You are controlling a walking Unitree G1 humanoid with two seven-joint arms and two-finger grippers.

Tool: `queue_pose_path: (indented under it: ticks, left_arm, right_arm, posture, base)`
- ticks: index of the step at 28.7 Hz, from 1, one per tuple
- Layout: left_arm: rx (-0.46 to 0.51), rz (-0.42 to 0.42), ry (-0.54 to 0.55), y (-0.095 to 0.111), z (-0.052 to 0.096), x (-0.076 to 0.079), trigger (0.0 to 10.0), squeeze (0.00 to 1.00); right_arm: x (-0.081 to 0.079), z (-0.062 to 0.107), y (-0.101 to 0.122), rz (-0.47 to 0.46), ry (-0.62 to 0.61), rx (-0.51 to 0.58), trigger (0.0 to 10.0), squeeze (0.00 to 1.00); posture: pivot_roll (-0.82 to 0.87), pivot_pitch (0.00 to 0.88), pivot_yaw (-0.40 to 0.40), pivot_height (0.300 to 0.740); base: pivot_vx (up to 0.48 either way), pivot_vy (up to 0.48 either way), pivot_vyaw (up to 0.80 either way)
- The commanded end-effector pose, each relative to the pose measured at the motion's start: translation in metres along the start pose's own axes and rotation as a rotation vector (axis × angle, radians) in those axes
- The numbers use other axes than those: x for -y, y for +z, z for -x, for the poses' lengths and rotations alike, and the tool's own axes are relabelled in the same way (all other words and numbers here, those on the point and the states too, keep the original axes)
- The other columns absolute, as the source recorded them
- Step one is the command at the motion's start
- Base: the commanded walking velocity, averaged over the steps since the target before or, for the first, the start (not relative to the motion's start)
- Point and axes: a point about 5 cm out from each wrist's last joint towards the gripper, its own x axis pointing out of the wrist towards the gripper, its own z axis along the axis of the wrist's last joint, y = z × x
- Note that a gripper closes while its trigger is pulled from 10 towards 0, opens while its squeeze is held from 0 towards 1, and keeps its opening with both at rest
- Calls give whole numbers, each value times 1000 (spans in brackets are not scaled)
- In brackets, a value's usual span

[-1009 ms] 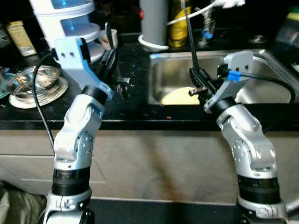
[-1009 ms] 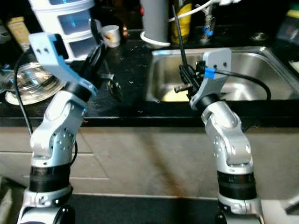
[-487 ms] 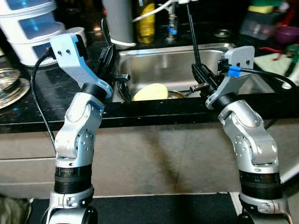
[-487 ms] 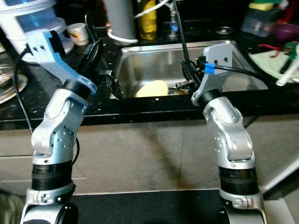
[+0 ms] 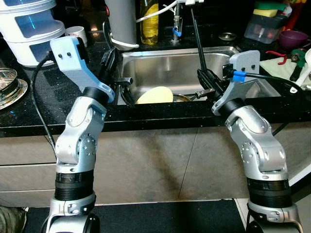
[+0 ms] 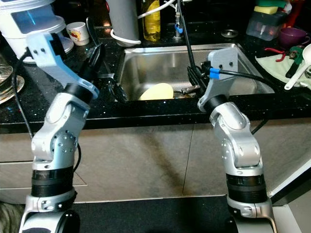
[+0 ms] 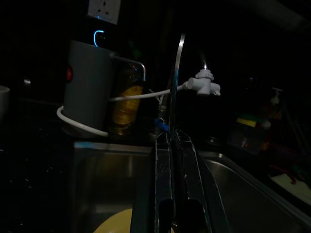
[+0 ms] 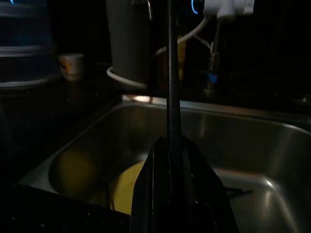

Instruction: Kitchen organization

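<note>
One yellow plate (image 5: 154,94) lies in the steel sink (image 5: 177,68), propped at the near wall with some darker dishware just beside it, and nothing yet looks lifted out, so the tidying seems barely begun. Both arms are raised at the counter edge in front of the basin. The right gripper (image 5: 200,46) points up and slightly back over the sink, its two long fingers closed on a long thin black utensil, as the right wrist view also shows. The left gripper (image 5: 108,60) stands over the dark counter (image 5: 48,104) at the sink's left rim, fingers likewise closed on a thin utensil that sticks up from them.

Behind the basin stand a grey kettle (image 5: 121,22), a yellow bottle (image 5: 149,24) and the tap (image 5: 176,22). To the left sit a white stacked container (image 5: 31,29), a small cup (image 5: 76,34) and a glass bowl (image 5: 7,80); to the right, a tub of sponges (image 5: 265,26) and a purple bowl (image 5: 293,38). My guess is that the dishes in the sink come first, with the counter clutter left after that.
</note>
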Motion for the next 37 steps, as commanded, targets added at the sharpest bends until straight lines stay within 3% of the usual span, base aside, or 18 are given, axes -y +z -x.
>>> queue_pose_path:
  ticks: [1, 6, 34, 37]
  left_arm:
    - [15, -16, -18, 3, -2, 0, 10000, 0]
    - [23, -13, -21, 5, -2, 0, 10000, 0]
    - [27, -9, -28, 5, -2, 1, 10000, 0]
    - [14, -2, -60, 3, -2, 7, 10000, 0]
  right_arm:
    - [-1, -2, -2, 5, 1, -22, 10000, 0]
    - [-2, -2, -1, 2, 9, -12, 10000, 0]
    - [-4, -2, 0, 21, 19, 1, 10000, 0]
    - [-4, -2, 0, 23, 17, -1, 10000, 0]
  posture:
    - [-12, 0, 11, 736]
    - [-14, 0, 11, 736]
    - [-9, 0, 14, 736]
    - [-8, 0, 14, 736]
  base:
    - [0, 0, -800]
    - [150, 0, -748]
    - [345, 0, 0]
    - [100, 0, 0]
